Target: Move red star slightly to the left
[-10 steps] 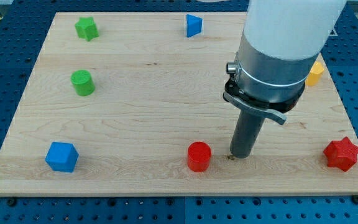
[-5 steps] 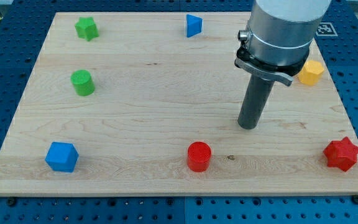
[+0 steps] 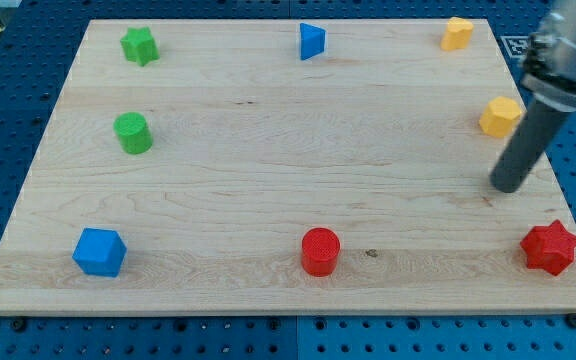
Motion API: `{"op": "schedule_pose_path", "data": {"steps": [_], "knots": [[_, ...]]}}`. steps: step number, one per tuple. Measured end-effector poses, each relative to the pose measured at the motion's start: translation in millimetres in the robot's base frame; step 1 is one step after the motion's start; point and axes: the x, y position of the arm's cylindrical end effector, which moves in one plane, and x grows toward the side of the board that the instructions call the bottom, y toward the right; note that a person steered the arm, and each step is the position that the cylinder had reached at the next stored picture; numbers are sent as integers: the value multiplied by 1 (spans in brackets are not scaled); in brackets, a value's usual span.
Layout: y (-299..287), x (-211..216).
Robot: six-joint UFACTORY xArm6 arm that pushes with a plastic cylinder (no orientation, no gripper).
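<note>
The red star (image 3: 550,247) lies near the board's bottom right corner. My tip (image 3: 508,187) rests on the board above and a little to the left of the star, with a gap between them. The rod rises up and to the right out of the view. A yellow block (image 3: 500,116) sits just above my tip, close to the rod.
A red cylinder (image 3: 320,251) stands at the bottom middle and a blue cube (image 3: 100,251) at the bottom left. A green cylinder (image 3: 133,133) and a green star (image 3: 140,45) are at the left. A blue triangle (image 3: 312,40) and another yellow block (image 3: 457,33) sit along the top edge.
My tip has moved from beside the red cylinder up and then to the right, ending near the right edge above the red star. No block has moved.
</note>
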Motion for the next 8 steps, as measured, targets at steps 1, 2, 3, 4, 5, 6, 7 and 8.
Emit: {"op": "schedule_pose_path", "data": {"steps": [1,2,3,4,5,6,7,8], "knots": [[41,1],[59,5],[59,7],[66,24],[73,39],[75,64],[75,83],[64,86]]}}
